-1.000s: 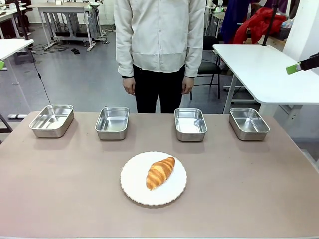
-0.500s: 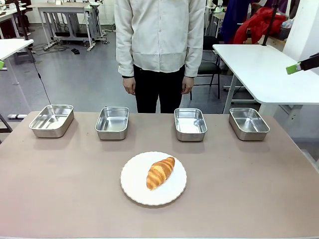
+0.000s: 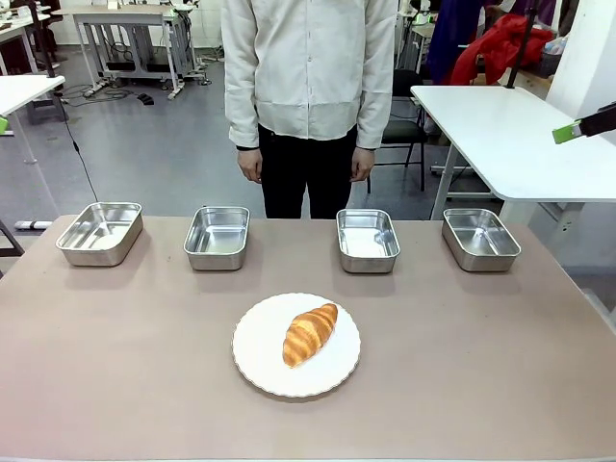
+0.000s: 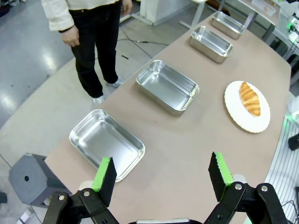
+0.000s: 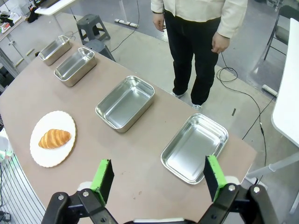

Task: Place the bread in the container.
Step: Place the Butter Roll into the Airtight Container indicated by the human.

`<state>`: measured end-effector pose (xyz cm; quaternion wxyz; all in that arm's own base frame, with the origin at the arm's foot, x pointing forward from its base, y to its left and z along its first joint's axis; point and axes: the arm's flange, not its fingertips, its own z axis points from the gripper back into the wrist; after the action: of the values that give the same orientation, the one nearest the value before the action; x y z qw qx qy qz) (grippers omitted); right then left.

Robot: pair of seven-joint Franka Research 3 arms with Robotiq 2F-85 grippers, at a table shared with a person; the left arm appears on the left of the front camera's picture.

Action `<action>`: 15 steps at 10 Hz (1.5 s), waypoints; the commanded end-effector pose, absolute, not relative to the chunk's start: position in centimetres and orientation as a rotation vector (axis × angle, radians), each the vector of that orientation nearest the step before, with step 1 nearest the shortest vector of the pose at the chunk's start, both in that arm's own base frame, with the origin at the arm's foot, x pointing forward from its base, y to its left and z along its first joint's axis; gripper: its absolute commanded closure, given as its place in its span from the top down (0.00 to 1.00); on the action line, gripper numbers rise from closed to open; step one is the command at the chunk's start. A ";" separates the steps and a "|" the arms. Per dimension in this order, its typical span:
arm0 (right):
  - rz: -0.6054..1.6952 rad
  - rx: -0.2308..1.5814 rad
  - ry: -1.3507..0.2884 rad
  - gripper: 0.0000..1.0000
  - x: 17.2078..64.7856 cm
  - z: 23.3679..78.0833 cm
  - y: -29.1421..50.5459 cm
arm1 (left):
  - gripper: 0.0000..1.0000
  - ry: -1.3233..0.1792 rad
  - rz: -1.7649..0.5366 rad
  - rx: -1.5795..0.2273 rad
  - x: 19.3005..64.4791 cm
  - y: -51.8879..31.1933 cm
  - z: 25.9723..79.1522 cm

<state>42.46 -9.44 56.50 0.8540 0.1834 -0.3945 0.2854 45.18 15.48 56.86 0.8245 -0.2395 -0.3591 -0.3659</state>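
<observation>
Steel pans (image 3: 368, 241) empty, upper frame; bread (image 3: 310, 334) centre on plate (image 3: 255, 348), easy reach for you. L tool (image 4: 161, 163), R tool (image 5: 158, 164) open.

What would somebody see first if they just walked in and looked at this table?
A golden croissant catches the eye first, lying on a round white plate in the middle of the table, towards the robot's side. Behind it, four shiny steel pans, all empty, stand in a row along the far edge. A person in a pale jacket stands just beyond them, hands hanging down.
</observation>
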 end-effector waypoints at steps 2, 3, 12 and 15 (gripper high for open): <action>0.608 0.399 -0.844 1.00 42.7 56.5 -9.5 | 1.00 -0.768 -0.788 -0.513 45.0 15.5 57.1; 0.608 0.399 -0.844 1.00 42.7 56.5 -9.5 | 1.00 -0.768 -0.788 -0.513 45.0 15.5 57.1; 0.608 0.399 -0.844 1.00 42.7 56.5 -9.5 | 1.00 -0.768 -0.788 -0.513 45.0 15.5 57.1; 0.608 0.399 -0.844 1.00 42.7 56.5 -9.5 | 1.00 -0.768 -0.788 -0.513 45.0 15.5 57.1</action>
<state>42.45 -9.46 56.49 0.8541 0.1836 -0.3942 0.2853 45.18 15.48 56.86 0.8245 -0.2395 -0.3591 -0.3659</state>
